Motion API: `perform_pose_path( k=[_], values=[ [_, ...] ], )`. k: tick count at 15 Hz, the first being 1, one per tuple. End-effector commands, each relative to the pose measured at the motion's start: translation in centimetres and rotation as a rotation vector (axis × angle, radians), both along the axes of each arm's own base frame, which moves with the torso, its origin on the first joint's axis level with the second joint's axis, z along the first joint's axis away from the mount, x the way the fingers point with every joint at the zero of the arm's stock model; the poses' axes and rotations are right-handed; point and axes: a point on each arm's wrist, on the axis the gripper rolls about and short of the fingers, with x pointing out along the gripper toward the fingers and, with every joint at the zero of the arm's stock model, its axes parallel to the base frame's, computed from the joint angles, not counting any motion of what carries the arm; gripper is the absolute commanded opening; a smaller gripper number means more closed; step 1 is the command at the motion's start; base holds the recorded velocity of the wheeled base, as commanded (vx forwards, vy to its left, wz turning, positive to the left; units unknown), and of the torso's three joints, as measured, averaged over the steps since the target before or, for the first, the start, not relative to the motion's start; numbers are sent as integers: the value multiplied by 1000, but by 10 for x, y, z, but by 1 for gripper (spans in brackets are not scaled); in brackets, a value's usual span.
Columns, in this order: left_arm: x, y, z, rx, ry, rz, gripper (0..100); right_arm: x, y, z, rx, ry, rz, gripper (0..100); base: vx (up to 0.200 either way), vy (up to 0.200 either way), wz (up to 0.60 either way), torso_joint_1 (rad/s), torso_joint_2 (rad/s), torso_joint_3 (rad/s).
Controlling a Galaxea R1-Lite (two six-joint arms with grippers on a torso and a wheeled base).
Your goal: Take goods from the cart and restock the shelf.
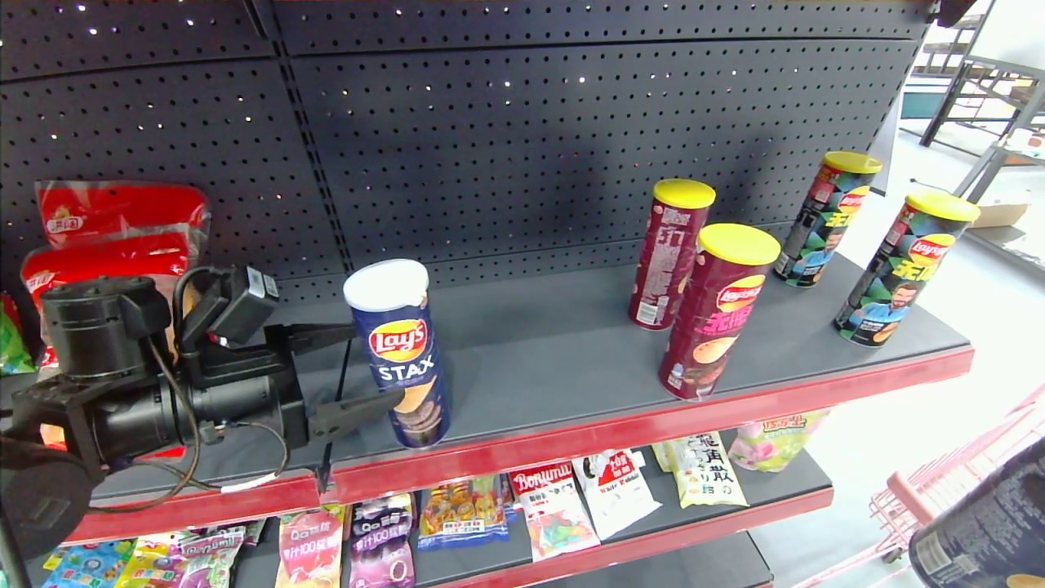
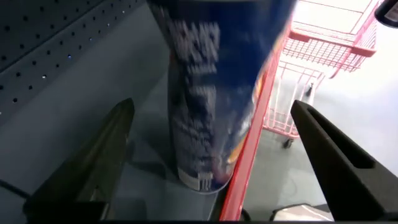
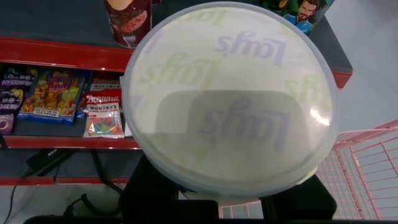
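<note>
Near right, right tool (image 3: 224,198) clamped on dark cylindrical chip can with clear plastic lid (image 1: 988,523), by pink wire cart (image 1: 914,500), not yet shelved. Farther left, blue cardboard chip can with white lid (image 1: 400,359) stands upright at grey metal shelf (image 1: 555,359) front edge, between left tool (image 1: 371,365) fingers, spread apart, gaps both sides. Restock looks partway.

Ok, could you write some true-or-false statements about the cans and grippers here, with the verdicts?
1. The blue cylindrical chip can with a white lid stands upright on the grey metal shelf. True.
2. The left gripper is shut on it. False: its jaws stand open, one on each side.
3. Four tall yellow-lidded cans stand farther right. True.
4. The right gripper is empty. False: it holds a dark can with a clear plastic lid.
</note>
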Motion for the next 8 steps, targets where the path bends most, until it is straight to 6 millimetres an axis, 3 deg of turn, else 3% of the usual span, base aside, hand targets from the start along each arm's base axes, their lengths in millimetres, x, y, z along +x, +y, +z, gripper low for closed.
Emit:
perform_pose_path(
  k=[1,5,8],
  values=[
    [-12,10,-12,4,18,47,100,0,0,0,-1,0,0,0,0,0,0,0,0,0],
    [-29,17,-14,14,-39,161,100,0,0,-4,-4,19,10,0,0,0,0,0,0,0],
    [-49,25,-4,76,-86,516,100,0,-1,-4,-32,19,-29,0,0,0,0,0,0,0]
  ],
)
